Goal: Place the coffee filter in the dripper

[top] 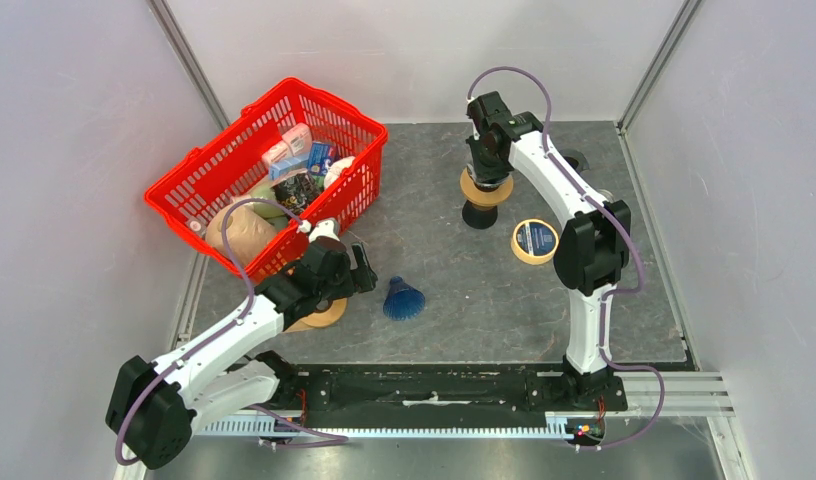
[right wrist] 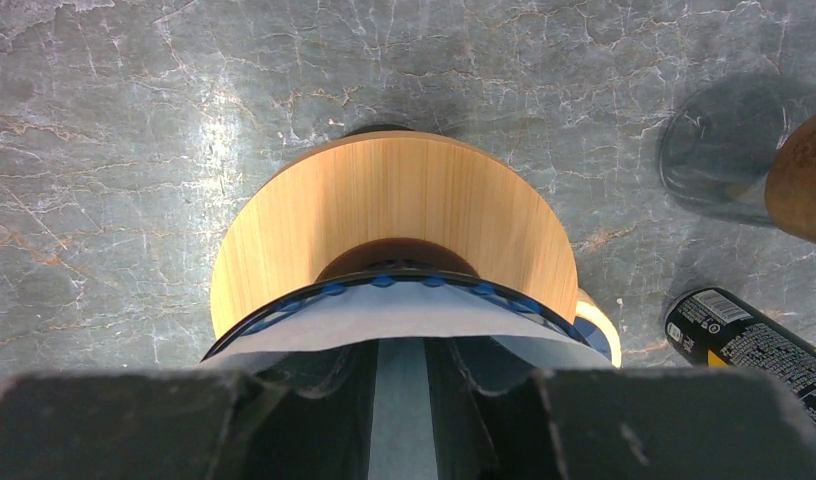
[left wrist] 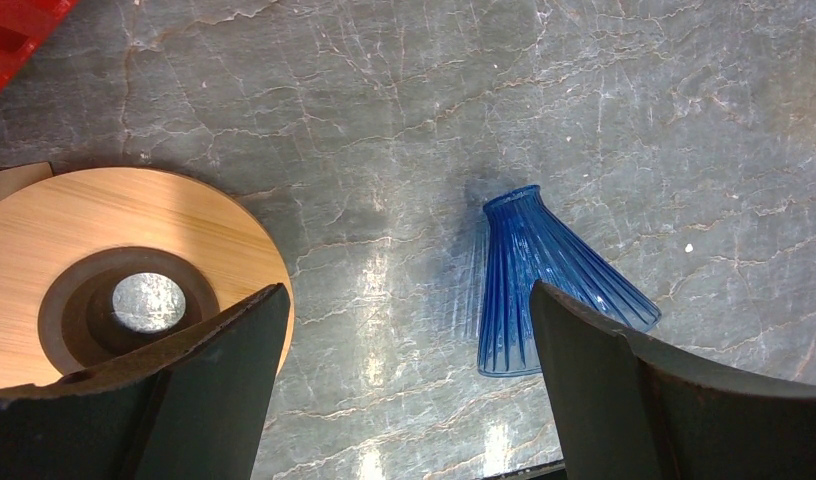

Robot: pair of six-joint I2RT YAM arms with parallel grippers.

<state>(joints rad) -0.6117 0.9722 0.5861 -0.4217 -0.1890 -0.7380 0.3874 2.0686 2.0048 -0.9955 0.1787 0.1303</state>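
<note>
The dripper (top: 483,192) stands at the far middle: a blue rim (right wrist: 329,291) in a wooden collar (right wrist: 384,200) on a black base. The white coffee filter (right wrist: 404,312) sits inside the rim. My right gripper (top: 487,168) hangs straight over it, and in the right wrist view (right wrist: 399,350) its fingers reach down into the filter, a narrow gap apart, with paper showing between them. My left gripper (top: 361,272) is open and empty, low over the table (left wrist: 409,335).
A blue fluted glass cone (top: 404,299) lies on its side by the left gripper (left wrist: 554,290), with a wooden ring (left wrist: 114,240) to its left. A red basket (top: 199,175) of goods stands far left. A tape roll (top: 535,241), a black can (right wrist: 744,340) and a glass (right wrist: 729,150) are near the dripper.
</note>
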